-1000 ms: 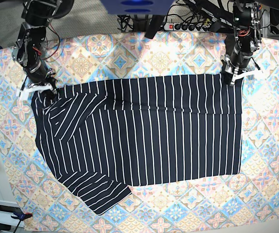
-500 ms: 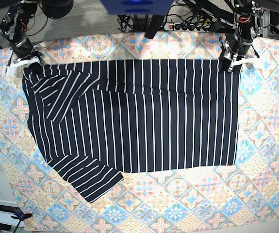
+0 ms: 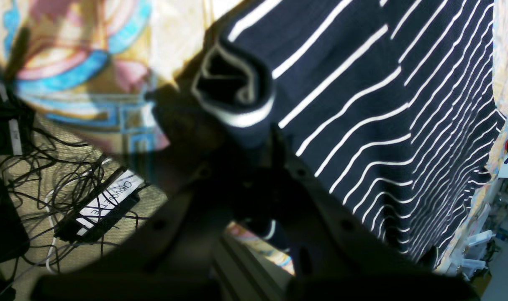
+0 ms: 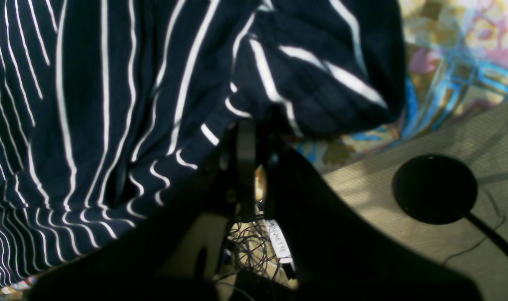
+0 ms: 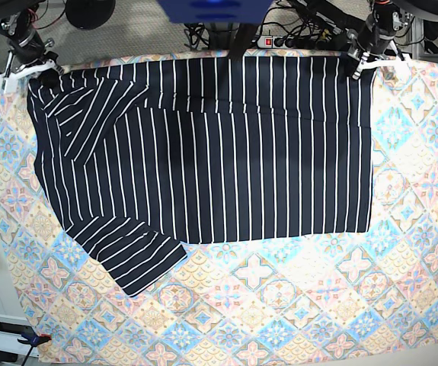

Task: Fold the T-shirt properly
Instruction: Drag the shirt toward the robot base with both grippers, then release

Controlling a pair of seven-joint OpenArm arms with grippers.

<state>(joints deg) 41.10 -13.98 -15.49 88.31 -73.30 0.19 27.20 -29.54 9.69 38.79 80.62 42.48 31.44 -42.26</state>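
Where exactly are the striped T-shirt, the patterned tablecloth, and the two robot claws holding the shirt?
T-shirt (image 5: 226,152), base view, middle of its body.
Tablecloth (image 5: 279,305), base view, bare patch below the shirt.
Left gripper (image 5: 359,62), base view, at the shirt's corner.
Right gripper (image 5: 30,70), base view, at the opposite corner.

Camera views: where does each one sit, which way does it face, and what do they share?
Base: overhead, looking down on the tablecloth and the spread T-shirt; both arms show at the far corners, left gripper and right gripper.
Left wrist: on the left arm, looking along its dark fingers at a pinched shirt corner, floor cables beyond.
Right wrist: on the right arm, looking past its fingers at bunched shirt fabric, carpet beyond.
Shared: all three show the T-shirt and tablecloth; each wrist view shows one corner gripped in the base view.
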